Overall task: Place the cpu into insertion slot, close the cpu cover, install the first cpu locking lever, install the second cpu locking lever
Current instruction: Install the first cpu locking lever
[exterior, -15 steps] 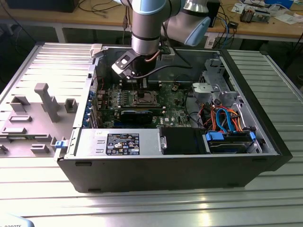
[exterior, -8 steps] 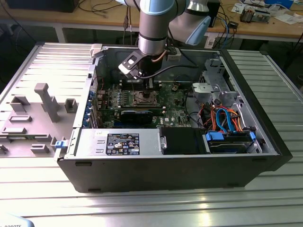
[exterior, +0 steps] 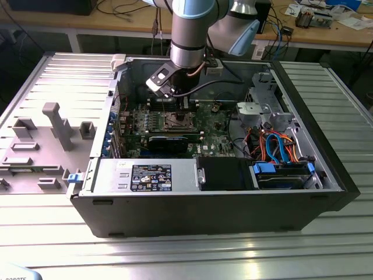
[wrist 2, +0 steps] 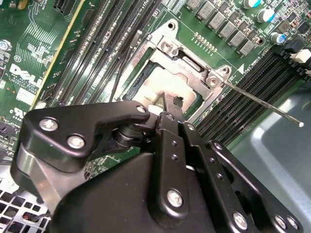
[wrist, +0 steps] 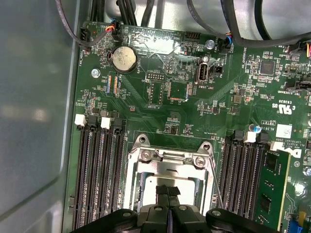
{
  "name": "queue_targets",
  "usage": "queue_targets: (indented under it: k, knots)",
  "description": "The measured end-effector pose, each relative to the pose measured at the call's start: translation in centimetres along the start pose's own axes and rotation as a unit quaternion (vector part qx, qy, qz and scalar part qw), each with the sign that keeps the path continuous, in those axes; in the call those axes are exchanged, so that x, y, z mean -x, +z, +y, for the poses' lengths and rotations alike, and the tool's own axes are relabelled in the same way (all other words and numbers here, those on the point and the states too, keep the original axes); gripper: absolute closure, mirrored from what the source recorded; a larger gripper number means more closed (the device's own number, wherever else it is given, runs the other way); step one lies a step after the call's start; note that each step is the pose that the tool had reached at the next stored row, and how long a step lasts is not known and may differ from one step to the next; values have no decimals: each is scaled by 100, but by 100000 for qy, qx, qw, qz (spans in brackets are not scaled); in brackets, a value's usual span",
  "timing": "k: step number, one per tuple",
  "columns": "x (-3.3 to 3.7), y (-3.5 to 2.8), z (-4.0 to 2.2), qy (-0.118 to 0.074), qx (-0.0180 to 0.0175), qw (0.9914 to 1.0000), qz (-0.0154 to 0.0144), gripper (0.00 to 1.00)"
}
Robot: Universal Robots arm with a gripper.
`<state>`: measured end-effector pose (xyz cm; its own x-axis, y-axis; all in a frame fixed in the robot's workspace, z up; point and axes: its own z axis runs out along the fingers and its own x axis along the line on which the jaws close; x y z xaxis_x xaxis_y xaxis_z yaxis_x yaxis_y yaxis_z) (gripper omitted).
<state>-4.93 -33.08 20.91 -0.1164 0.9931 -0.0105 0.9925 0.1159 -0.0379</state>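
Along the far wall a wooden workbench (exterior: 46, 22) is sitting cluttered with cables and papers, and in front of it a ribbed metal table (exterior: 186, 256) is carrying the whole setup. On that table an open computer case (exterior: 326, 169) is lying on its side, with a grey tray of upright holders and blocks sitting at the exterior view's left.

The arm (exterior: 189, 35) is reaching straight down into the far half of the case. Under it the green motherboard (wrist: 165, 102) is lying flat on the case floor. A silver power supply (exterior: 111, 175) is running along the near wall, and orange and blue cables (exterior: 280, 146) are bunching at the exterior view's right.

Closer in, rows of long black memory slots (wrist: 99, 170) are flanking the insertion slot (exterior: 179, 121) on both sides. The gripper (wrist 2: 175, 103) is hanging right over that socket. The cpu cover (wrist: 167, 162) is lying down flat across it. The cpu (wrist 2: 163, 90) is sitting inside the slot, its metal top showing through the cover's square cut-out.

A thin locking lever (wrist 2: 262, 104) is sticking out from the socket's corner, running away over the memory slots and standing free of the frame. The fingers (wrist: 163, 194) are pressed tight together with nothing showing between them. Their tips are sitting directly over the chip, and I can't tell whether they are touching it.
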Motion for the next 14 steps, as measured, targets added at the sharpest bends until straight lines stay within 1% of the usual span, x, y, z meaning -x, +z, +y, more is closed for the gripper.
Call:
queue_targets:
  k: [6, 14]
  knots:
    - [0, -22, 0, -2, 3, 100000, 1, 89]
    - [1, -68, -2, -3, 5, 100000, 19, 89]
